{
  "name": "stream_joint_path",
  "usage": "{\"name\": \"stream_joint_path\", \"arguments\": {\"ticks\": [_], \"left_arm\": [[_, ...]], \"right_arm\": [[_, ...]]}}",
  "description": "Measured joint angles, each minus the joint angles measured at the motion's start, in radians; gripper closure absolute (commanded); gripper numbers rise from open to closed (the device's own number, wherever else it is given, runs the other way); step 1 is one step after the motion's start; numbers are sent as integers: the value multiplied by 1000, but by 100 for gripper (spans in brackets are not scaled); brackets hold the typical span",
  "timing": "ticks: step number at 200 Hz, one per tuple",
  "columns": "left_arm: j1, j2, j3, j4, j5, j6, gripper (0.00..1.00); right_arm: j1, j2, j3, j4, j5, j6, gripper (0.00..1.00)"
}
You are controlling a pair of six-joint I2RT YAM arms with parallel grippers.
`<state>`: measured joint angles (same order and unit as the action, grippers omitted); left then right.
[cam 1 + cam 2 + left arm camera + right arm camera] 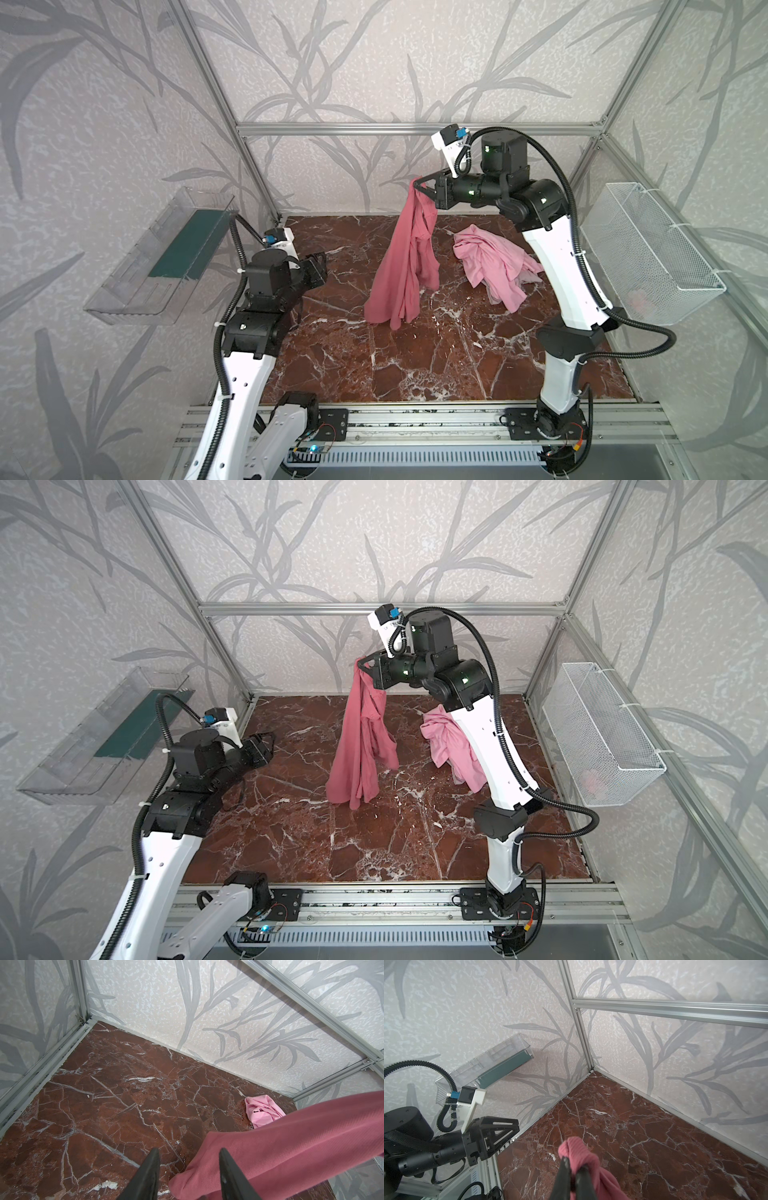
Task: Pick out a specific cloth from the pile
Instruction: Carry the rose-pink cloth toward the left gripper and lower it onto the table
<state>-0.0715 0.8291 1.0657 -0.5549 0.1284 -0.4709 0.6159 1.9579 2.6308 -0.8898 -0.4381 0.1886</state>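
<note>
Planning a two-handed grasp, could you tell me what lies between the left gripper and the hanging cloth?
Only bare marble tabletop. The left gripper stands open and apart from the cloth, as both top views show.

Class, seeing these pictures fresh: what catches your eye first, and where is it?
The dusty rose cloth hangs mid-scene from the raised right end effector, shut on its top, down to the red marble tabletop. Beside it, toward the right arm, lies the lighter pink pile.

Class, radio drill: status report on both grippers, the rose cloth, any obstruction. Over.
Right gripper shut on dusty rose cloth, lifted, hanging. Left gripper open, empty. Pile sits apart; nothing in the way.
</note>
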Motion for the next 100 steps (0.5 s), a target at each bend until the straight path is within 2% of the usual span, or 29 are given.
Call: {"name": "stream_joint_path", "arguments": {"ticks": [53, 100], "left_arm": [[0, -45, 10, -54, -23, 2, 55], [0, -108, 15, -132, -42, 7, 55]], "right_arm": [[120, 89, 80, 13, 0, -7, 100], [225, 317, 153, 96, -19, 26, 100]]}}
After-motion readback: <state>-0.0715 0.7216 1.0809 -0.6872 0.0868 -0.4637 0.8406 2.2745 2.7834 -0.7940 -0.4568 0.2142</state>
